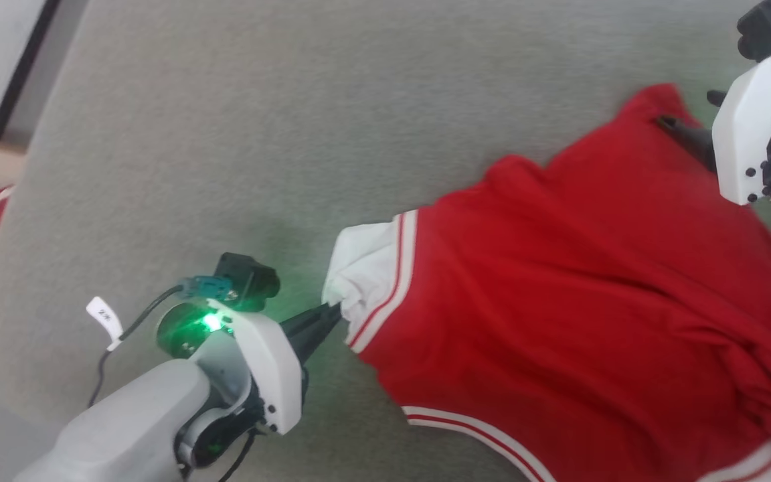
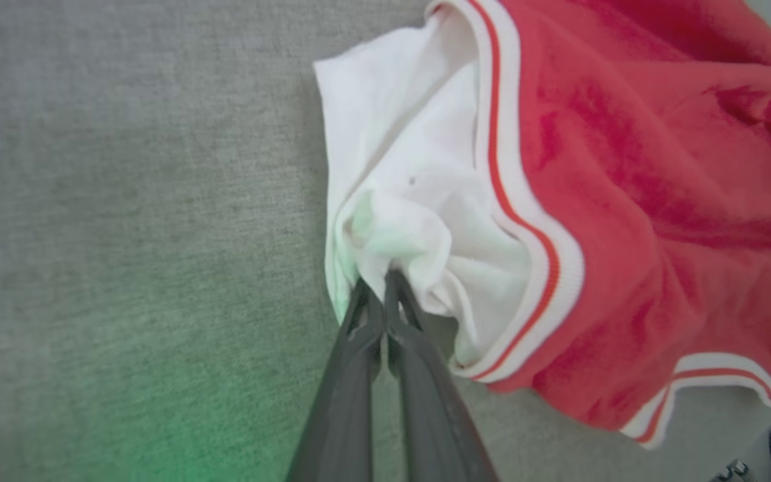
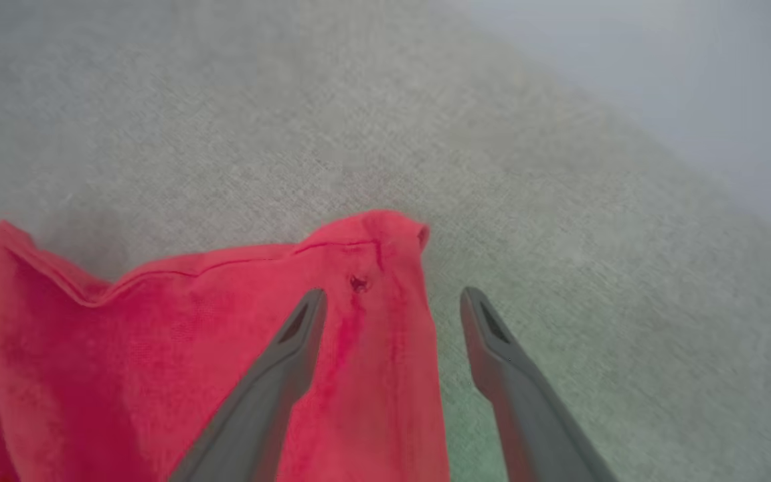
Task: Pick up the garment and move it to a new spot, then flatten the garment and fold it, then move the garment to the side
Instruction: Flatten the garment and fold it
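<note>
grey cloth covers the counter (image 1: 225, 134) from edge to edge. you have the red shirt (image 1: 559, 281) lying rumpled on the robot's right side of it, with one white sleeve (image 2: 412, 167) pulled out toward the left. your left gripper (image 2: 380, 284) has its jaws clamped together on a bunched fold of that sleeve. your right gripper (image 3: 392, 301) has its jaws wide apart and grips nothing: one finger (image 3: 278, 361) sits over the shirt's red corner (image 3: 372, 248), the other over bare counter. green light (image 1: 211, 323) tints the cloth beside the left gripper.
</note>
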Robot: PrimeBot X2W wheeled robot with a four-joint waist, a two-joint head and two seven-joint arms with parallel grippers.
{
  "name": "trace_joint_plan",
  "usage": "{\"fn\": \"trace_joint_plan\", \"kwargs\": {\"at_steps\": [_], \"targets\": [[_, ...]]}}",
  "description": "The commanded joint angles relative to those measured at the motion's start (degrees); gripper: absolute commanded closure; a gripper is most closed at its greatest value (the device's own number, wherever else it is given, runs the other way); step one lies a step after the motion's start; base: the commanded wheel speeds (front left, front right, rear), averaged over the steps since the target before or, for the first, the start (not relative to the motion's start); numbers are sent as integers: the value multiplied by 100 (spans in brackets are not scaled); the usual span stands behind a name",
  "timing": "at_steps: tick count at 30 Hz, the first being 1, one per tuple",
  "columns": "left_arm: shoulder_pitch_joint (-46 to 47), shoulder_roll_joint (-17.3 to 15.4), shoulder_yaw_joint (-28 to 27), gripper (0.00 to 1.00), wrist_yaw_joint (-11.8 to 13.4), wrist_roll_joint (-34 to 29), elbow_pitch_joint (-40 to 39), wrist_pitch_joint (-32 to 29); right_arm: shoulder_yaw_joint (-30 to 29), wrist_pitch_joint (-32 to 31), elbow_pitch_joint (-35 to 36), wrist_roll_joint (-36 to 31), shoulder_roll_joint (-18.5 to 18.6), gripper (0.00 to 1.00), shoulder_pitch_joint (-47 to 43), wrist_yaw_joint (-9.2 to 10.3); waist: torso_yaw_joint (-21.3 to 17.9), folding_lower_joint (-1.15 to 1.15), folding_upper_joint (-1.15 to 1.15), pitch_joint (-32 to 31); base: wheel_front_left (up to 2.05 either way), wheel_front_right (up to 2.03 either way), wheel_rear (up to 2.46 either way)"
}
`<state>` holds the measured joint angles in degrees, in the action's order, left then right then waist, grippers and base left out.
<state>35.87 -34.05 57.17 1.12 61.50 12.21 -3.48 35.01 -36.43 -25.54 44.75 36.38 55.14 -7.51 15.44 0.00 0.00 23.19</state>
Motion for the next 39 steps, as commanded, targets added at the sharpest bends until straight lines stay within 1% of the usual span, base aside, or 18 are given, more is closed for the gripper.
{"fn": "trace_joint_plan", "kwargs": {"at_steps": [1,5,9,10,11,12,16,22,28,34,39], "targets": [[77,49,39,100,-35,-16,118,14,164,-110,-235,94,9,0,134,4,234,0,0,170,0,0,0],[141,204,92,100,-150,-48,335,57,737,-496,-789,342,-40,0,245,2,355,0,0,241,0,0,0],[188,298,96,100,-232,-31,516,91,1329,-964,-1067,692,-102,0,109,1,385,0,0,269,0,0,0],[200,307,90,100,-237,-20,555,91,1445,-1056,-1058,800,-103,8,104,-7,378,0,0,269,0,0,0],[217,307,82,100,-254,-10,596,92,1528,-1130,-1066,894,-84,76,134,-14,366,0,0,263,0,0,0],[232,296,72,100,-262,0,638,96,1586,-1167,-1077,950,-56,100,194,-13,344,0,0,253,0,0,0],[296,220,14,100,-280,40,725,72,1684,-994,-1073,1046,11,100,465,2,250,0,0,186,0,0,0],[488,-53,-162,100,-216,133,666,-62,1774,-445,-896,1270,-22,100,977,3,-61,0,0,-52,0,0,0],[876,-533,-470,100,10,298,455,-482,1901,72,-647,1484,38,100,1219,3,-476,0,0,-389,0,0,0],[1497,-1182,-609,100,79,168,26,-1117,1949,467,-351,1657,262,100,1351,3,-912,0,0,-753,0,0,0],[2043,-1552,-736,100,110,124,-199,-1653,1897,689,-185,1792,482,100,1478,4,-1199,0,0,-1045,0,0,0]]}}
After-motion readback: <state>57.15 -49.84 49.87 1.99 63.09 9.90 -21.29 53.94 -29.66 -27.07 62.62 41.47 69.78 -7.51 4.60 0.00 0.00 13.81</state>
